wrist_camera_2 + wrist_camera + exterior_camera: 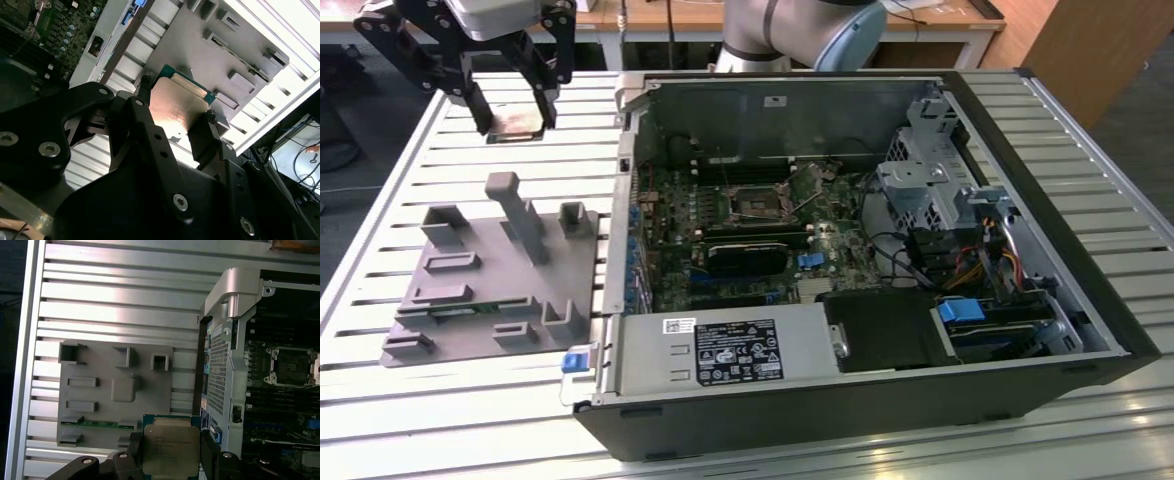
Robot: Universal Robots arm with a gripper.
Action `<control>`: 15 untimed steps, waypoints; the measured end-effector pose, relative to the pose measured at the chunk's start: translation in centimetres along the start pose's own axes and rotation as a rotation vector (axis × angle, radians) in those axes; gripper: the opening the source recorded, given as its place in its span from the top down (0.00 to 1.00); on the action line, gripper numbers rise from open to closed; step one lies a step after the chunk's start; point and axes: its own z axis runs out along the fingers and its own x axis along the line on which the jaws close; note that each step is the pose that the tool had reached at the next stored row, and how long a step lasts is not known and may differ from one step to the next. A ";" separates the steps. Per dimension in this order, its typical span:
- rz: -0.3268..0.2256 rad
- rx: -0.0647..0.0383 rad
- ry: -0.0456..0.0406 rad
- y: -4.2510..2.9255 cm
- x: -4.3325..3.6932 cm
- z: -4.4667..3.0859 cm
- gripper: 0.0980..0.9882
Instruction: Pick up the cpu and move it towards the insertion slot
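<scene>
My gripper (518, 124) hangs high over the slatted table at the exterior view's left, beyond the grey fixture plate. It is shut on the cpu (520, 125), a flat silver square with a thin green rim. Both wrist views show the cpu (175, 107) (169, 450) clamped by its two opposite edges between the black fingers (142, 87), clear of the table. The insertion slot (758, 203) is a dark square socket in a metal frame on the green board inside the open computer case. It lies well to the exterior view's right of the gripper and also appears in the first wrist view (292, 366).
The grey fixture plate (467, 290) with upright blocks lies on the aluminium table (440, 420) beside the case. The case's side wall (630, 150) stands between gripper and board. Inside are a black card (747, 255), cables and a drive cage (921, 190).
</scene>
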 end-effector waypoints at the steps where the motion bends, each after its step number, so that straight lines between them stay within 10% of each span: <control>1: 0.000 0.000 0.0000 -0.01 -0.14 0.00 0.49; 15: 0.001 0.000 0.0000 -0.19 -2.81 -0.01 0.49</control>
